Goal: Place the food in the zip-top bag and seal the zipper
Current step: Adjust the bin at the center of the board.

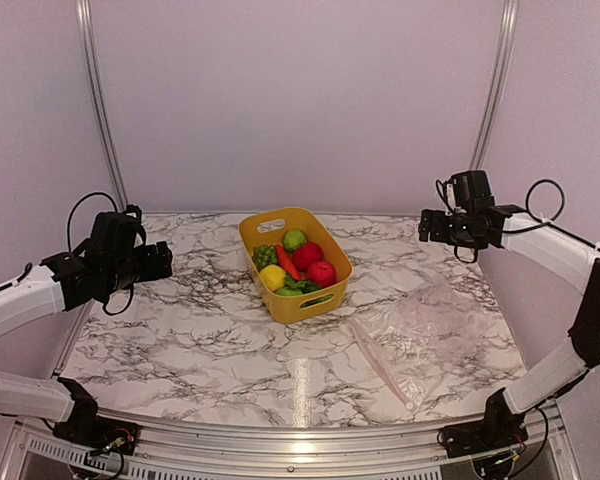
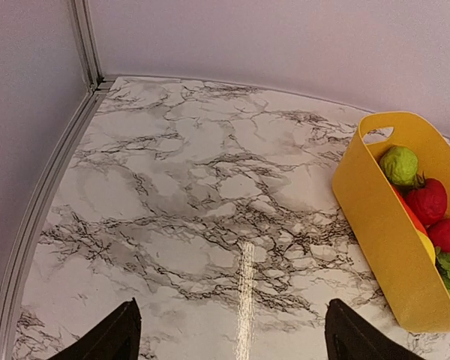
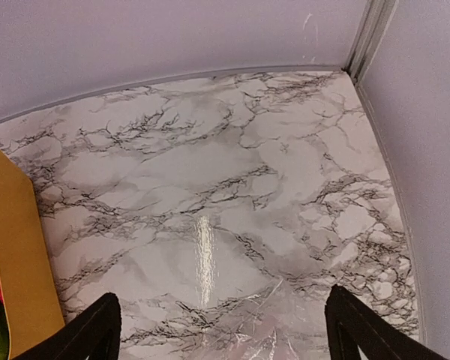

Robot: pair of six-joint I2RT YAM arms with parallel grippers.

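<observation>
We see left gripper point(image 2: 231, 330) and right gripper point(image 3: 223, 315) wide open (empty); food point(image 1: 308, 256) at 10 o'clock of zip-top bag point(image 1: 425, 325).

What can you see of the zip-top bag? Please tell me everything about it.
The bag is clear, thin, crinkly plastic with a faint pink tint. It lies flat on the marble table, to the right of the yellow basket and apart from it. Its zipper runs straight along its left edge. It looks empty; whether the zipper is shut cannot be told. Only the table touches it. The right wrist view shows just one wrinkled corner.
</observation>
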